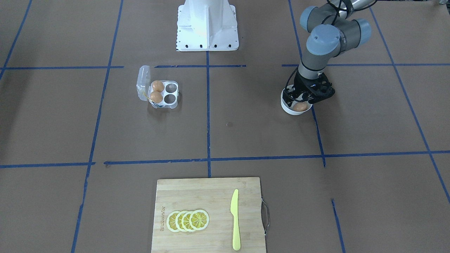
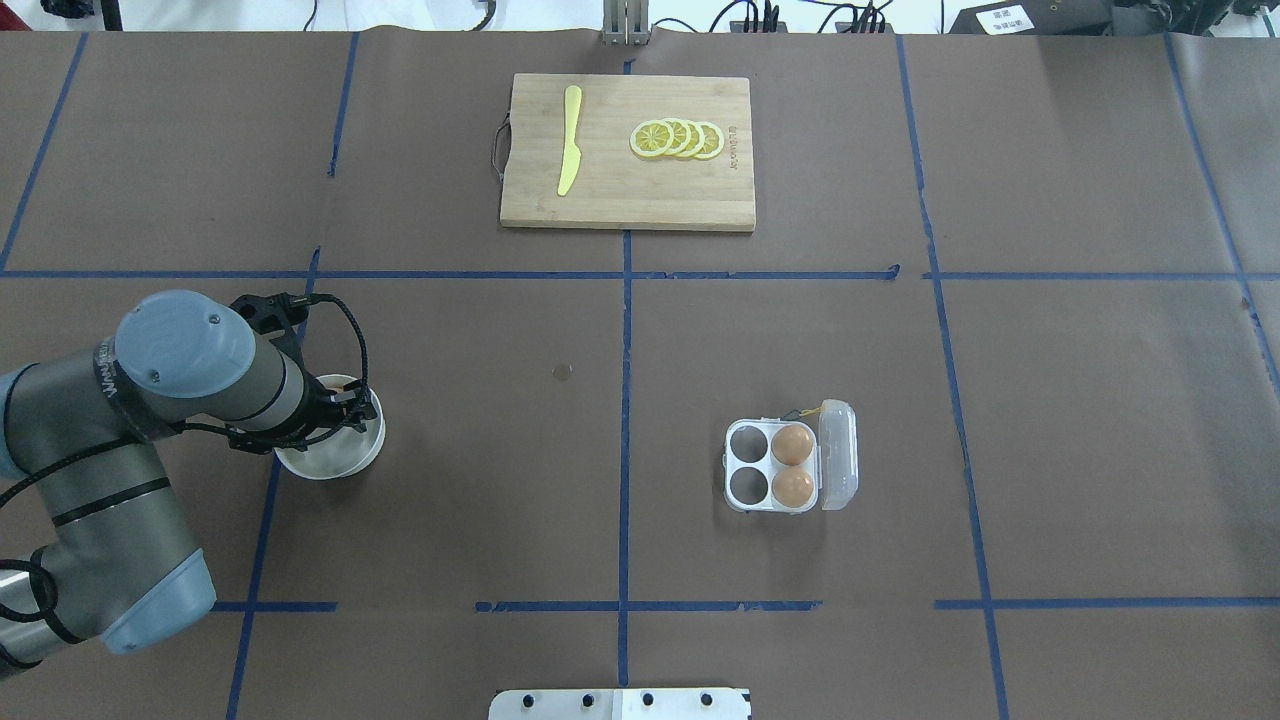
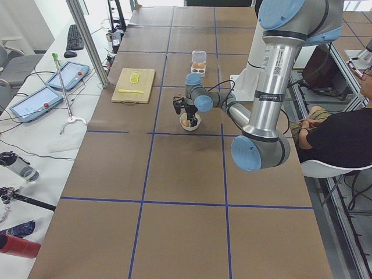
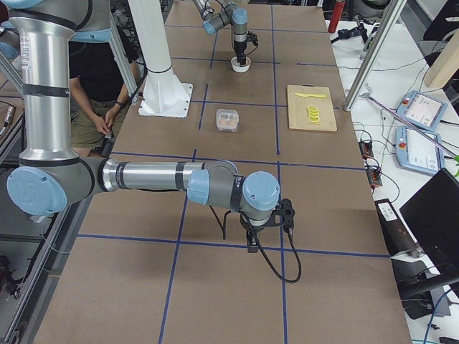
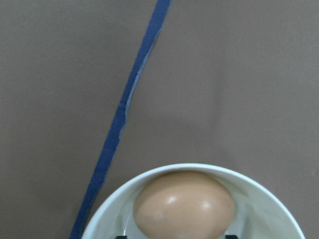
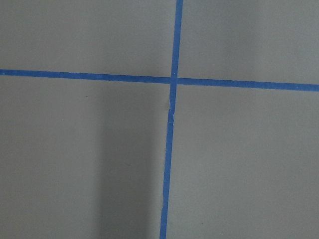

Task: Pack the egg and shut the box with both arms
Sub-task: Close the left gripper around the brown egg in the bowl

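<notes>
Right gripper hangs nearest the right-end camera, above the table and well short of the box. You cannot tell whether its jaws are spread or closed. Box next: lid stands open, two eggs in the cells on the lid side, the other two cells empty. Cutting board lies to one side of the box, carrying lemon slices and a yellow knife. Farthest, well beyond the box: white bowl holding the egg. Left gripper reaches into it, jaws spread either side of the egg, not visibly clamped.
</notes>
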Action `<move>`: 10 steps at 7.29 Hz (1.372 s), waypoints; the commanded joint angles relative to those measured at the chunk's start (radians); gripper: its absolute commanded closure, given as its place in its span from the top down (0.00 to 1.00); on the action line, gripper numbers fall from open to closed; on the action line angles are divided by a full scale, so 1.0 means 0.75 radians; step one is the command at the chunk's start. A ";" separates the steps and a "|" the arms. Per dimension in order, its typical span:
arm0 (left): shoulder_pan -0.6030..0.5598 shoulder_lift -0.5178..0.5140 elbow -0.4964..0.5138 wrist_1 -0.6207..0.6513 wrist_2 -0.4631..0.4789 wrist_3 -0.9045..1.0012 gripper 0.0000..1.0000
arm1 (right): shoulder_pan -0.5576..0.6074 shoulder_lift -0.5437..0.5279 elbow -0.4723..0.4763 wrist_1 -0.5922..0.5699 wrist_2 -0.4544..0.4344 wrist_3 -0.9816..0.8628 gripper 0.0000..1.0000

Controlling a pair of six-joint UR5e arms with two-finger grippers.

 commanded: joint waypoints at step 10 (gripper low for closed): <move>-0.018 0.001 0.014 -0.001 0.002 0.008 0.60 | 0.000 -0.005 0.002 0.000 0.000 0.000 1.00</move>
